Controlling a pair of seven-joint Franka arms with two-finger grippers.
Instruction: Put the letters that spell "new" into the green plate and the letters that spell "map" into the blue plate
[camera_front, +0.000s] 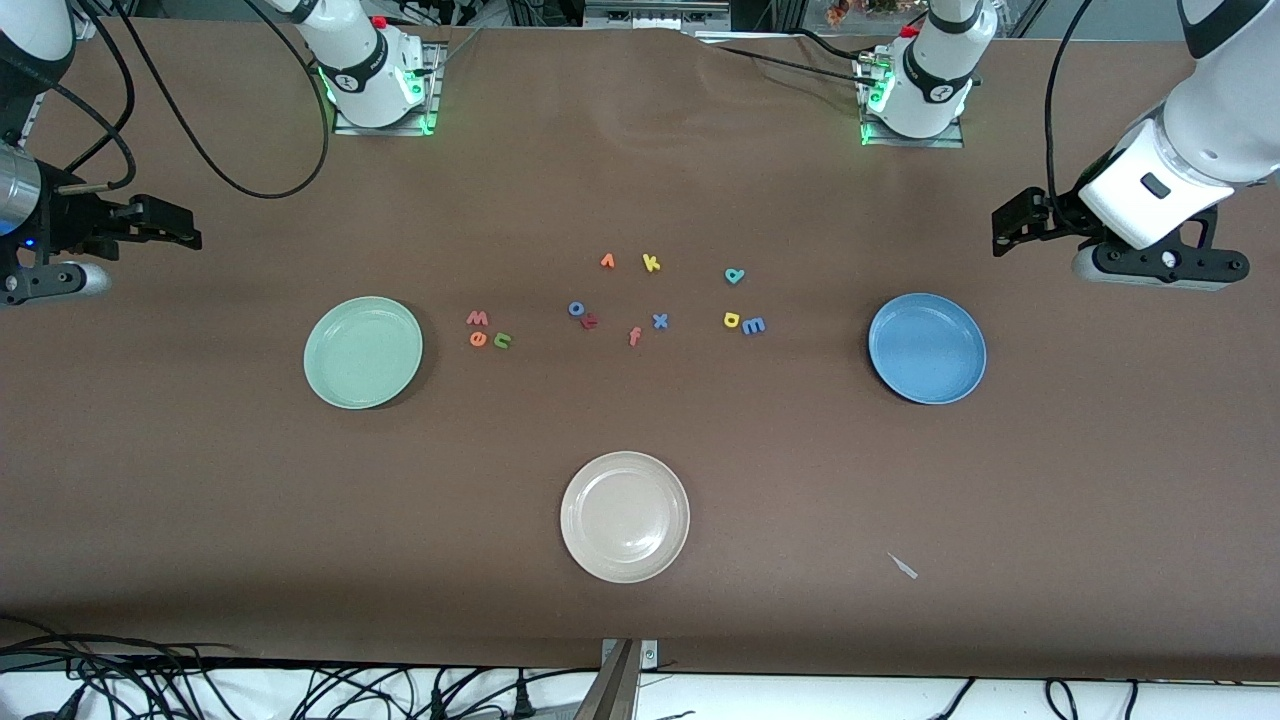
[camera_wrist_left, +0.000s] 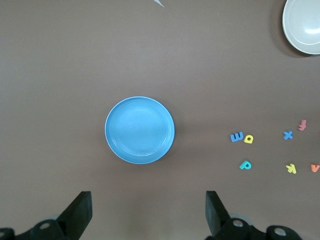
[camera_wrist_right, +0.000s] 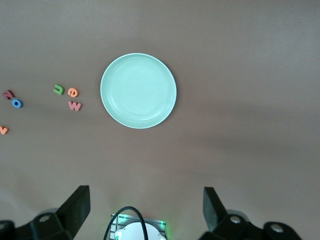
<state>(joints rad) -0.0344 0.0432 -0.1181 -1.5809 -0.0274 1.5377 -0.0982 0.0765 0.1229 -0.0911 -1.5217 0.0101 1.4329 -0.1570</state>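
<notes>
The green plate (camera_front: 362, 352) (camera_wrist_right: 138, 90) lies empty toward the right arm's end. Beside it sit the red-pink w (camera_front: 477, 318) (camera_wrist_right: 75, 105), orange e (camera_front: 478, 339) (camera_wrist_right: 73, 92) and green n (camera_front: 502, 340) (camera_wrist_right: 59, 90). Toward the left arm's end the blue plate (camera_front: 927, 348) (camera_wrist_left: 140, 130) is empty too. Near it lie the blue m (camera_front: 753, 325) (camera_wrist_left: 236, 136), a yellow letter (camera_front: 731, 320) (camera_wrist_left: 248, 139) and a teal letter (camera_front: 734, 275) (camera_wrist_left: 245, 164). My left gripper (camera_front: 1005, 225) (camera_wrist_left: 148, 210) hangs open over bare table by the blue plate. My right gripper (camera_front: 185, 228) (camera_wrist_right: 146, 207) hangs open by the green plate.
A cream-white plate (camera_front: 624, 516) sits nearest the front camera. Mid-table lie a blue o (camera_front: 577, 308), a red letter (camera_front: 590, 321), a pink f (camera_front: 634, 336), a blue x (camera_front: 660, 320), an orange v (camera_front: 607, 261) and a yellow k (camera_front: 651, 263). A small white scrap (camera_front: 903, 566) lies on the cloth.
</notes>
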